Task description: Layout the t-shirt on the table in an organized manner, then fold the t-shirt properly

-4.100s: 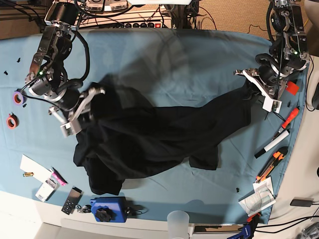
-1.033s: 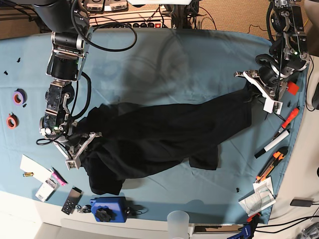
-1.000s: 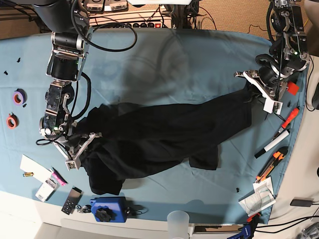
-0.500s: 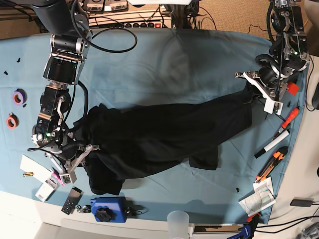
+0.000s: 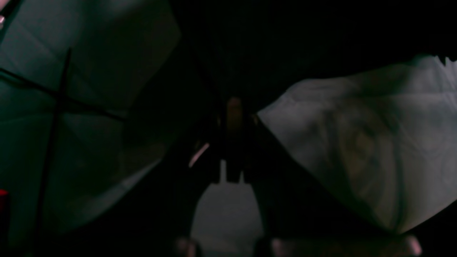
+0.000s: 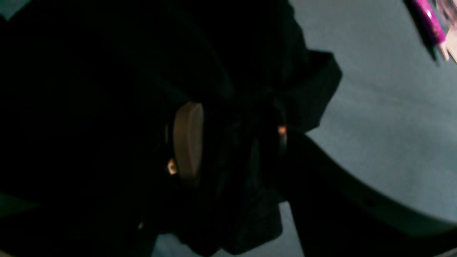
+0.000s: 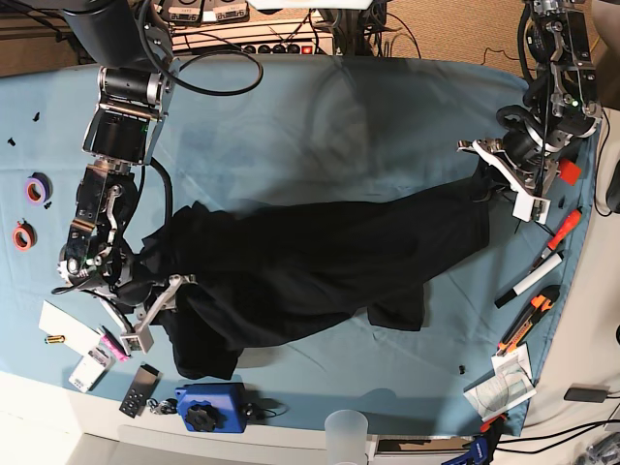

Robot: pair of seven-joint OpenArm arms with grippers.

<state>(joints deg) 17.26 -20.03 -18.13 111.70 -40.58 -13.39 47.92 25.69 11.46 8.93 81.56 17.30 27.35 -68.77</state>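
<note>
Black fabric of the t-shirt [image 7: 310, 271] sprawls bunched across the middle of the table [image 7: 291, 126], stretched from 8 o'clock to 2 o'clock. At 2 o'clock the left gripper [image 7: 506, 179] is clenched on the t-shirt. At 8 o'clock the right gripper [image 7: 160, 305] has its jaws parted around bunched cloth.

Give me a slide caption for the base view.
Both grippers work opposite ends of the black t-shirt stretched across the blue table.
</note>
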